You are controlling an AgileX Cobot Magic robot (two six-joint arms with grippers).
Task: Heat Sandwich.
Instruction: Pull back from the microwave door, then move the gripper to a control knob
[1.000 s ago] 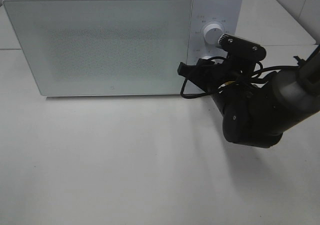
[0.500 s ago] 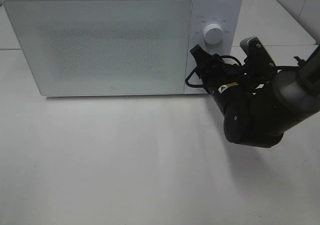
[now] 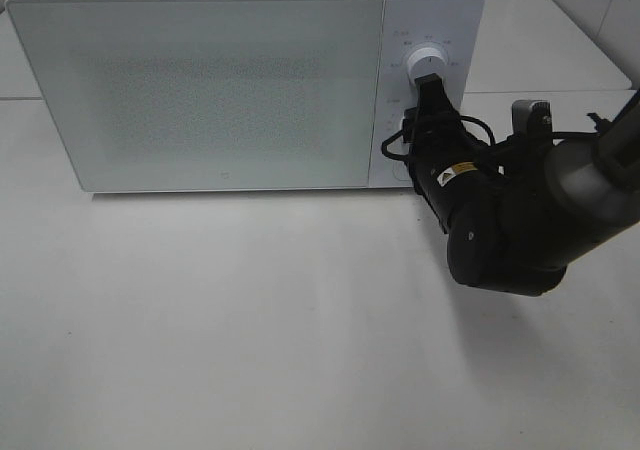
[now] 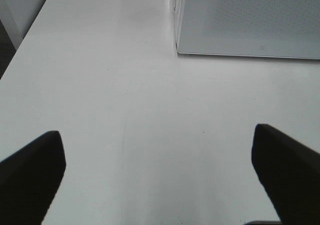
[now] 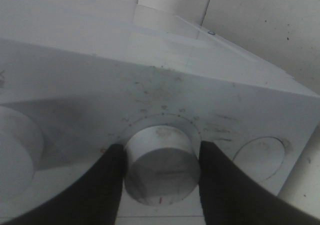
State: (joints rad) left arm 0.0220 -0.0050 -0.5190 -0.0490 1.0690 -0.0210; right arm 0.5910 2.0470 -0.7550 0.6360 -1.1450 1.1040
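The sandwich is out of view. The white microwave [image 3: 220, 90] stands at the back of the table with its door closed. My right gripper [image 3: 414, 122] is shut on the microwave's lower knob [image 5: 161, 171], with one dark finger [image 5: 107, 185] on each side of it. The upper knob [image 3: 427, 65] is free. My left gripper [image 4: 160, 172] does not show in the exterior high view. In the left wrist view it is open above bare table, well short of the microwave's front corner [image 4: 178, 47].
The white tabletop [image 3: 250, 320] spreads in front of the microwave. My right arm's bulky black wrist [image 3: 500, 230] and its cables hang at the microwave's right front corner. A tiled wall [image 3: 590, 0] rises at the back right.
My right gripper has rolled clockwise on the lower knob; its wrist camera has swung from above the knob to the right. The left arm has not moved.
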